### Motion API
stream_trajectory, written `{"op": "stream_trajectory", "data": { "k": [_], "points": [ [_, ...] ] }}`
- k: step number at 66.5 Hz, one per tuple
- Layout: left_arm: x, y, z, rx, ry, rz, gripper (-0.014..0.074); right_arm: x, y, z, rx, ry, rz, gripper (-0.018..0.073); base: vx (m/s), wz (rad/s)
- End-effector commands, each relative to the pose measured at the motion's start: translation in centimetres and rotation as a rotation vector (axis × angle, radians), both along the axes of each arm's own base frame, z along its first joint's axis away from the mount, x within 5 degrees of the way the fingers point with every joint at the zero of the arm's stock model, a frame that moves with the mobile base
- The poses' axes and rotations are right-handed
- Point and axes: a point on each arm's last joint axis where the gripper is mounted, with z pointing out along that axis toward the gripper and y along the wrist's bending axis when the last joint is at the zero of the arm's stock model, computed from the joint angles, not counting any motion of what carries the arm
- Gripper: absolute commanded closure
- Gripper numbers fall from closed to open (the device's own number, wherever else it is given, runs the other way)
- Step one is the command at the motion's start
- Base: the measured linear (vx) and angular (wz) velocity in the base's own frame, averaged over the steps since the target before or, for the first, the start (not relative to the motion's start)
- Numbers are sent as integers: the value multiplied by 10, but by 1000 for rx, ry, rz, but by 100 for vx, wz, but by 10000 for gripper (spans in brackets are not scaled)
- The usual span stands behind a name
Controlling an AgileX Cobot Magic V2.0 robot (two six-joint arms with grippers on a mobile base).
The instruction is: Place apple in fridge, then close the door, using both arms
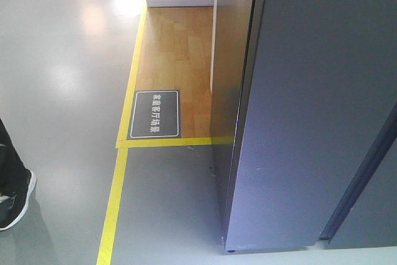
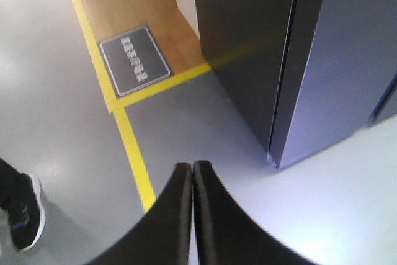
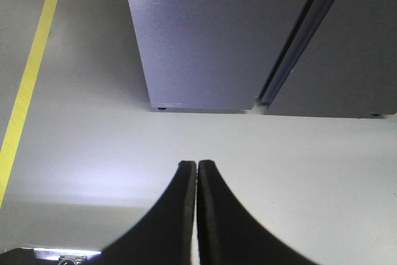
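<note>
Facing the floor, the front view shows the dark grey fridge [image 1: 310, 122] at right, doors shut, beside yellow floor tape [image 1: 115, 209], a floor sign [image 1: 154, 114] and a shoe [image 1: 15, 206]. Beneath the left wrist, the left gripper [image 2: 192, 167] has its fingers pressed together and empty, the fridge ahead and to its right. Beneath the right wrist, the right gripper [image 3: 196, 166] is likewise pinched closed on nothing, the fridge straight ahead; the apple appears nowhere.

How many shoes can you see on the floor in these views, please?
1: a black shoe with a white sole, at the left edge on the grey floor, left of the yellow tape line. Its partner may be out of frame.
</note>
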Motion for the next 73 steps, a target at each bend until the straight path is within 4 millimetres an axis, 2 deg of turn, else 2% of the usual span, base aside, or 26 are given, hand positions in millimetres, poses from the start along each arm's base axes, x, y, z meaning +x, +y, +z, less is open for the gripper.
{"op": "stream_trajectory", "data": {
  "k": [1,6,27,42,59,73],
  "points": [
    [-7,7,13,-85,-129,-10,603,4,-1,10,-6,-63,-6,562,0,0],
    [-11,13,9,-105,-189,-5,603,4,-1,10,-6,-63,-6,562,0,0],
    [-35,33,-35,-253,-471,71,603,4,-1,10,-6,-63,-6,562,0,0],
    [-52,46,-77,-361,-627,215,603,4,-1,10,-6,-63,-6,562,0,0],
    [-66,50,-122,-382,-804,233,603,4,-1,10,-6,-63,-6,562,0,0],
    [-66,53,-129,-271,-777,267,603,4,0,10,-4,-63,-5,562,0,0]
  ]
}}
